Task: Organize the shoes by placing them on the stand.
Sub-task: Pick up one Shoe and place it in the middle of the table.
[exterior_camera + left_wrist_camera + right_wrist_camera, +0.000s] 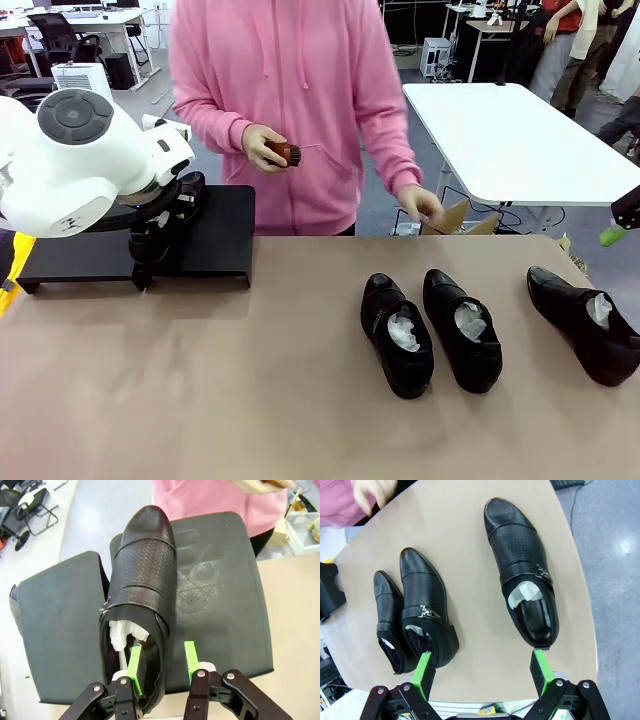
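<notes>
Left jaws sat released, straddling the side wall of one shoe (142, 575) parked on the stand (220, 590). I'd have pulled straight up so the inner pad (134, 670) didn't drag it. Right jaws gaped too, over three shoes (463, 330) right of the stand.

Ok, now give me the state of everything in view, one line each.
Stand: holds one shoe.
Stand shoe: upright, paper-stuffed, not gripped.
Left table shoe: upright on table, paper-stuffed.
Middle shoe: upright on table, paper-stuffed.
Right shoe: upright on table, paper-stuffed.
Left gripper: open, straddling the stand shoe's side.
Right gripper: open, empty.
Brush: in the person's hand.
</notes>
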Tool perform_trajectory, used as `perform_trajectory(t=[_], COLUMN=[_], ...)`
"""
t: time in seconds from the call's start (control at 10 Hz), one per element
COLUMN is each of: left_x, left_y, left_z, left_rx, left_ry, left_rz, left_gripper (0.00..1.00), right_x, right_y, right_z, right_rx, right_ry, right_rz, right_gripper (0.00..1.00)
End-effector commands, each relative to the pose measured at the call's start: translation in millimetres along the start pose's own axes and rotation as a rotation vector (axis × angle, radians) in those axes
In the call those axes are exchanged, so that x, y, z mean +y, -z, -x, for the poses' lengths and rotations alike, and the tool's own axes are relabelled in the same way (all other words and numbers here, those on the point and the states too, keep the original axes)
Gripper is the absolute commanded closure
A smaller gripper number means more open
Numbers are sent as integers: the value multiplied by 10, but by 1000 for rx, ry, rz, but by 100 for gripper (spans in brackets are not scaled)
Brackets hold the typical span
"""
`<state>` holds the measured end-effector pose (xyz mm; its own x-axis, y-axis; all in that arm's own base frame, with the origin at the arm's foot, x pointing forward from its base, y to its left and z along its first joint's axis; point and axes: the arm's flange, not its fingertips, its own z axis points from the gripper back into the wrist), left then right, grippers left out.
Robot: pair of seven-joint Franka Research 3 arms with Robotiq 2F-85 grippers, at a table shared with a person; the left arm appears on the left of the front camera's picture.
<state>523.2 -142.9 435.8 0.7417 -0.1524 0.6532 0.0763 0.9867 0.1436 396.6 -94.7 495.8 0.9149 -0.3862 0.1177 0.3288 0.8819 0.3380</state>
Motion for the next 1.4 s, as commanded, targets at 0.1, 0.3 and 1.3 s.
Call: perform_trajectory(t=[0.1, 0.3, 1.3], left_x=[-3, -3, -451], left_y=[150, 150, -1288], left_z=[-68, -68, 590], left_rx=[23, 23, 358], left_ry=[11, 11, -52], left_rz=[-7, -7, 267], left_gripper=[56, 56, 56], right_x=[33, 33, 33], right_y=[0, 0, 0], right_z=[8, 8, 8], right_rx=[-7, -7, -7], right_ry=[16, 16, 16], right_rz=[6, 6, 6], right_gripper=[0, 0, 0])
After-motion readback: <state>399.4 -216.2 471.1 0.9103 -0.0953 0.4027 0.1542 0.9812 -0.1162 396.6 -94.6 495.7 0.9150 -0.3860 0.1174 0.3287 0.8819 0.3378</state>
